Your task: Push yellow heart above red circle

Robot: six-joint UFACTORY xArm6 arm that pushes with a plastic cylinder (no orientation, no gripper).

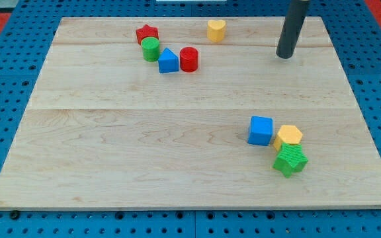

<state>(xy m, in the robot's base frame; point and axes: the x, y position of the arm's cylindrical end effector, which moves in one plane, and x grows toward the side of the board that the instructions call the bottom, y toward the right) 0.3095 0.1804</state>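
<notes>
A cluster is set far left: red star (147, 33) behind green cylinder (151, 49), with blue block (168, 61) and red circle (188, 59) to the right. Yellow heart (216, 30) is placed behind and to the right of the circle, with my tip (284, 56) further right. Grouped near right are blue cube (260, 130), yellow hexagon (288, 137) and green star (290, 160).

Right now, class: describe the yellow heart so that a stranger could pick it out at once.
Look along the wooden board's top edge, left of my tip. The yellow heart stands alone there, right of the red star; the other yellow block sits bottom right.

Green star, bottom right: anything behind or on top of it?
Nothing sits on the green star. The yellow hexagon is right behind it, touching; its lower edge is covered. The blue cube sits beside that.
</notes>
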